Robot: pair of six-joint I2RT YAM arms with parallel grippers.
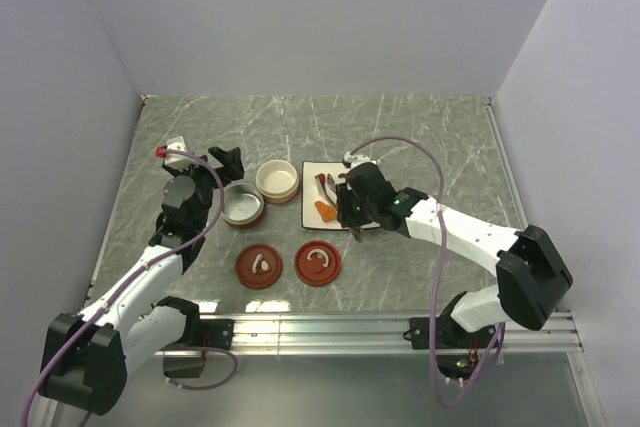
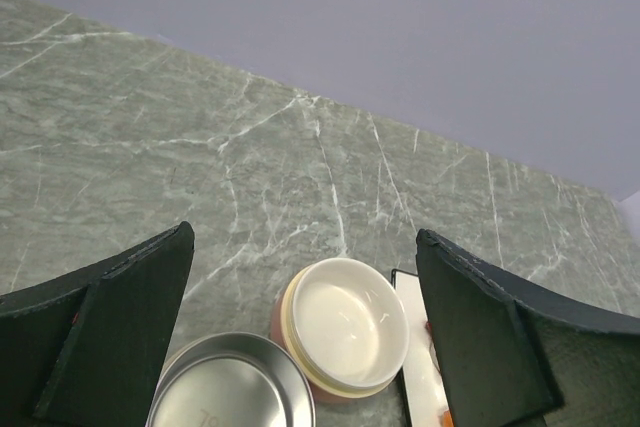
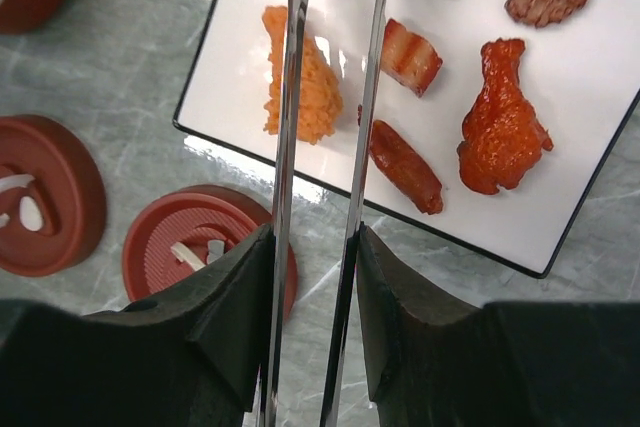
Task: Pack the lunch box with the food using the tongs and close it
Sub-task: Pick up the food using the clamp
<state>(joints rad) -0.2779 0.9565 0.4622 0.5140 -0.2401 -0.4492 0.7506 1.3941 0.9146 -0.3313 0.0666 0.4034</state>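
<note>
The step in hand is judged to be the lifting of a piece of food from the plate [image 3: 560, 187] with the tongs [image 3: 290, 97]. The right claw [image 3: 315, 267] is closed partway on the tongs, one slender arm pressed by each finger. The arms run forward from the claw almost parallel, with a narrow gap between them. Their tips are cut off at the far edge of the wrist view, so it cannot be told whether a piece is pinched.

Under the arms just ahead of the claw lies an orange breaded piece [image 3: 322, 87]. A sausage [image 3: 405, 165] and a striped piece [image 3: 410, 55] lie just right of them, and a drumstick [image 3: 500, 117] farther right. For a clean pick, one piece should be straddled by the tips and the squeeze added gently, so that it is not flicked off the plate.

The left claw [image 2: 305, 237] is spread fully and holds nothing. It hangs above the table [image 2: 200, 147]. The lunch box lies below and just ahead of it, as a steel bowl [image 2: 225, 387] and a cream bowl [image 2: 345, 332].
</note>
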